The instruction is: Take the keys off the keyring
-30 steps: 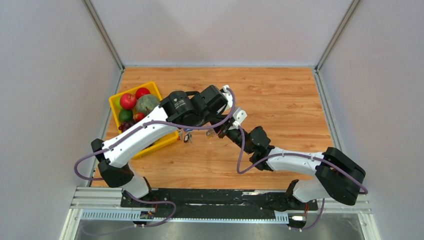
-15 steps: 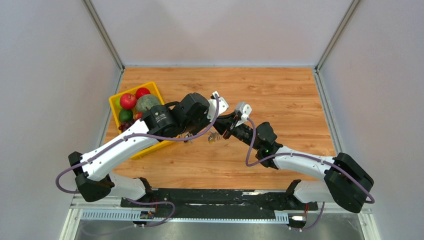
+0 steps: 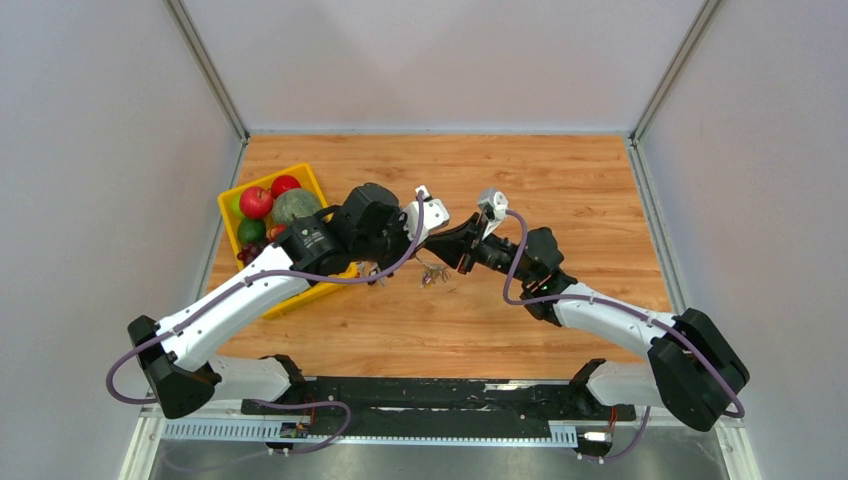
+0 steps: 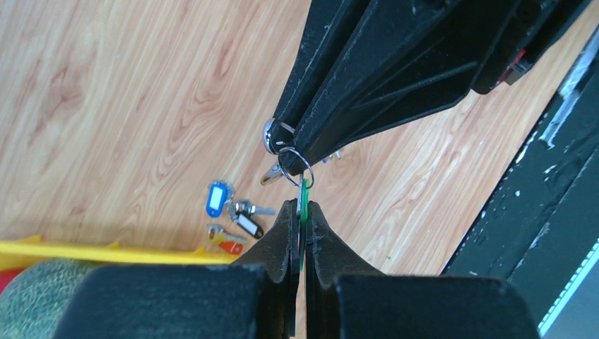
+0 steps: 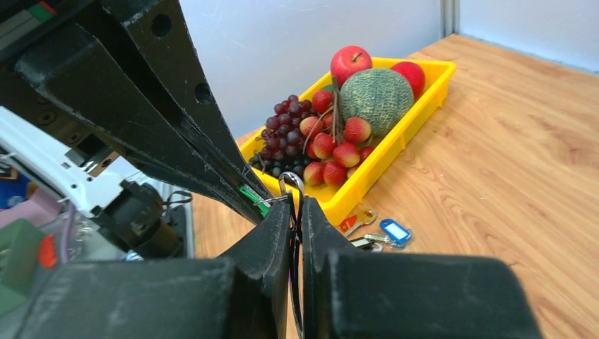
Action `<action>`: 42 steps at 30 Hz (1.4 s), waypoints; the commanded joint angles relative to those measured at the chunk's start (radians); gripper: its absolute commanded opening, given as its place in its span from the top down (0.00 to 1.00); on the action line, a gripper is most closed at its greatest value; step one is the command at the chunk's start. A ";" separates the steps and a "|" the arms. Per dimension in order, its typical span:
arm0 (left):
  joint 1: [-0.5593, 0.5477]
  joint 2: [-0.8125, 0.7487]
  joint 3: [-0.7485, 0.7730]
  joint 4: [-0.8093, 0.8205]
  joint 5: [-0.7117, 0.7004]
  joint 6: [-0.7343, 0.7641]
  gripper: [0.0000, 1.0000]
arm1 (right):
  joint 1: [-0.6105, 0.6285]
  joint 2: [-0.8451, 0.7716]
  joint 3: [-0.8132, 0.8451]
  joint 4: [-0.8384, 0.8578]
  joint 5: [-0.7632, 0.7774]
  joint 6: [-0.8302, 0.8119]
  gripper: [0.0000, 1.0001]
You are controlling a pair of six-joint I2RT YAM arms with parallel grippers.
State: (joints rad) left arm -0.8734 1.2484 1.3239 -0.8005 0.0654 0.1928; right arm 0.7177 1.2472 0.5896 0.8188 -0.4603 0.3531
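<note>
My left gripper (image 4: 302,212) is shut on a green key tag (image 4: 304,194) that hangs from the thin silver keyring (image 4: 294,164). My right gripper (image 5: 293,206) is shut on the keyring (image 5: 291,182), with a dark tag pinched between its fingers. The two grippers meet tip to tip above the table's middle in the top view, left (image 3: 422,256) and right (image 3: 446,262), with keys (image 3: 432,274) dangling between them. Loose keys lie on the wood by the basket: a blue tag (image 4: 217,198), a black tag (image 4: 248,224) and an orange-headed key (image 4: 227,246).
A yellow fruit basket (image 3: 230,205) with apples, grapes and a melon stands at the left, its rim close to the loose keys (image 5: 394,230). The black base rail (image 3: 430,395) runs along the near edge. Grey walls enclose the table.
The left arm has swung lower, and the right arm has shifted slightly to the right. Both grippers stay together on the ring. The loose keys have not moved.
</note>
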 commanded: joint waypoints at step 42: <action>0.261 -0.076 0.071 0.206 0.379 -0.187 1.00 | -0.010 0.010 0.162 -0.202 -0.230 -0.091 1.00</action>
State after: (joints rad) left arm -0.6189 1.2129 1.3510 -0.6666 0.4770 0.0200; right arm 0.6903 1.2392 0.7372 0.5949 -0.6350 0.2653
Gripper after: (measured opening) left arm 0.018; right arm 0.076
